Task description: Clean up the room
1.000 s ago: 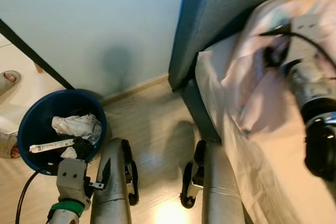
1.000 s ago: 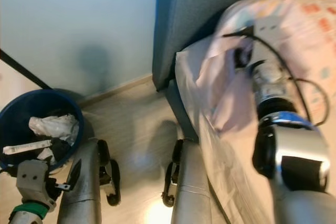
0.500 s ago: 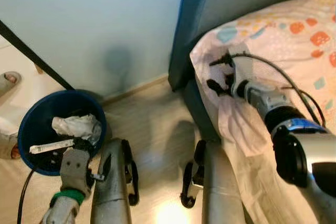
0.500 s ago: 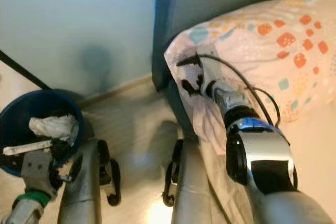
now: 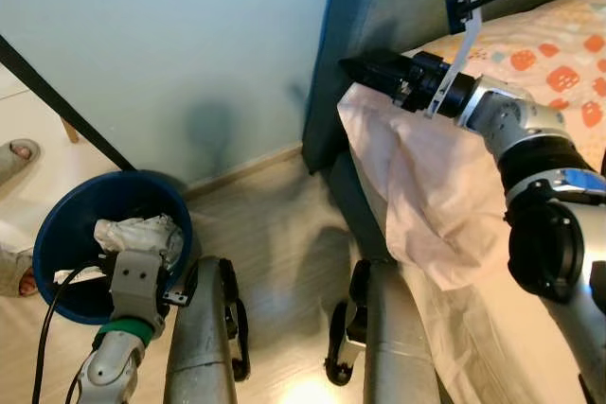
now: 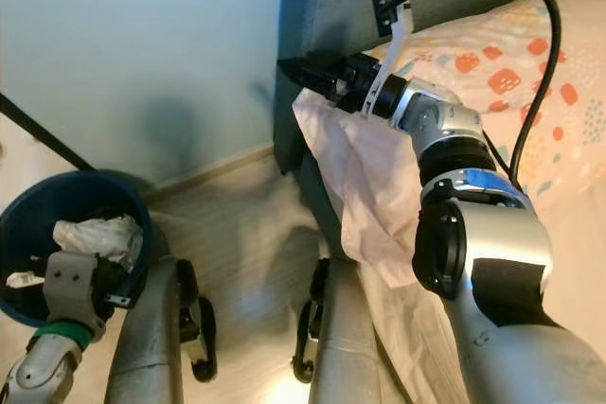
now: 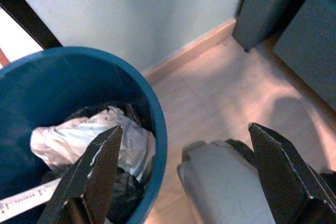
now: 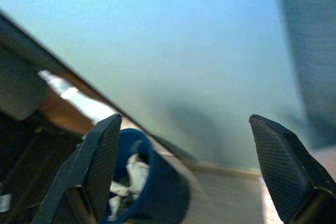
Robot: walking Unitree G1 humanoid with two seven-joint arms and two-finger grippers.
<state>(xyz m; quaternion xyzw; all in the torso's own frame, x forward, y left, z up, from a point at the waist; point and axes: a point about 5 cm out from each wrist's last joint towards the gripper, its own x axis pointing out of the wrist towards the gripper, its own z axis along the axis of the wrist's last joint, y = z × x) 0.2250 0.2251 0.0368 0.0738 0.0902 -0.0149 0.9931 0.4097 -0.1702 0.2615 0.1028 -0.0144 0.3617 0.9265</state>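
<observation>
your right hand (image 6: 295, 69), fingers spread and holding nothing, hangs over the bed's corner, with the pale sheet (image 6: 365, 186) draped just below it, farther out than the left hand (image 7: 184, 177).

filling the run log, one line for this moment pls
right gripper: open, raised beside pillow | left gripper: open, over blue bin | bin: holds crumpled paper

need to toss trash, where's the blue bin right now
The blue bin stands on the floor at the robot's lower left, against the wall, just ahead of the left pincer.
</observation>
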